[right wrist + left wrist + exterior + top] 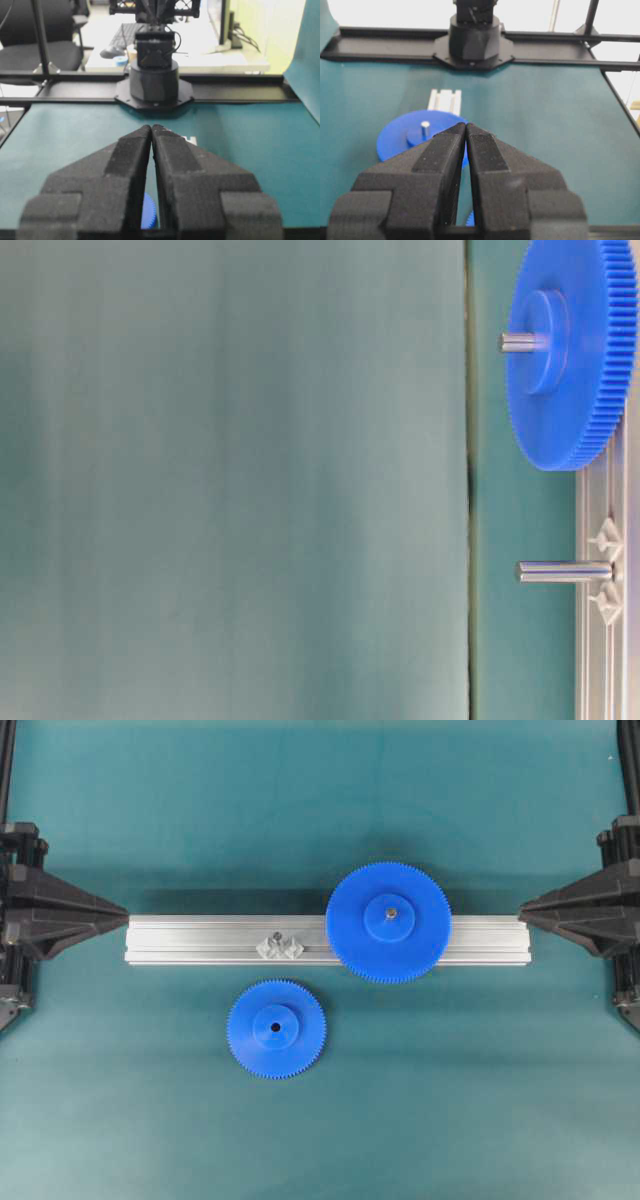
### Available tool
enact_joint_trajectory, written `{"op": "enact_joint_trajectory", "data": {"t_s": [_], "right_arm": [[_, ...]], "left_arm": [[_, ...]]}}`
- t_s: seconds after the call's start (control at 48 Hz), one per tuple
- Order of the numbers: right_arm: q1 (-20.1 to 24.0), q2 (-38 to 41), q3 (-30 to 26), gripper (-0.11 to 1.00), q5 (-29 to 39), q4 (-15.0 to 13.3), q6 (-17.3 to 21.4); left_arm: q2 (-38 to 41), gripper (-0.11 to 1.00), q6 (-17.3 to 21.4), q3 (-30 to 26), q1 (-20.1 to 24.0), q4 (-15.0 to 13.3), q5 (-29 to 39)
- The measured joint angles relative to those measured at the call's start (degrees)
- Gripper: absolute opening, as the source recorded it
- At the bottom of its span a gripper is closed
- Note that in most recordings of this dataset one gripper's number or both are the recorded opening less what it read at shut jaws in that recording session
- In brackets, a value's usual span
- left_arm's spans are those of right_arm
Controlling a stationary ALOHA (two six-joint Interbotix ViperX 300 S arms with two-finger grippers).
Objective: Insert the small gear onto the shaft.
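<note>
Nothing is being carried yet: the left hand (pixel 122 910) and the right hand (pixel 524 908) are both sitting pinched narrow and empty at opposite ends of the rail (pixel 200 932). The small gear (pixel 276 1029) is lying flat on the tabletop (pixel 450 1100) just below the rail, near the shaft (pixel 281 942), which is standing bare on the rail beside the big gear (pixel 388 923). The job is waiting at its first step, I judge, calling for one hand to open, reach the small gear and grip it.

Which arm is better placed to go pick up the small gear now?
Left, probably. The small gear lies left of centre, nearer the left pincer than the right pincer. The shaft is also left of centre. Both pincers are shut and empty.
</note>
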Motion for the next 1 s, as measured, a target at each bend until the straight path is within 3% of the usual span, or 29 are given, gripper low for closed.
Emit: {"op": "enact_joint_trajectory", "data": {"t_s": [0.083,0.167,0.292,0.646,0.833,1.0], "right_arm": [[0.0,0.1,-0.5,0.2,0.4,1.0,0.2],[-0.1,0.2,-1.7,0.19,2.5,4.0,1.5],[-0.2,0.5,-3.3,0.19,6.6,5.4,3.3],[-0.5,7.7,-10.2,0.19,23.2,4.4,4.0],[-0.4,14.2,-13.4,0.19,27.3,4.0,4.0],[-0.5,17.2,-14.9,0.19,29.9,3.7,4.0]], "left_arm": [[1.0,0.16,-0.6,-0.1,-0.1,0.2,0.0],[2.8,0.06,-1.5,0.0,-0.1,0.4,0.1],[3.5,0.03,-3.2,0.0,-0.4,0.4,0.2],[4.2,0.03,-4.1,-2.7,-1.2,0.5,7.6],[4.7,0.03,-3.9,-3.6,-1.3,0.6,10.2],[6.6,0.03,-4.0,-6.6,-1.8,0.6,17.9]]}}
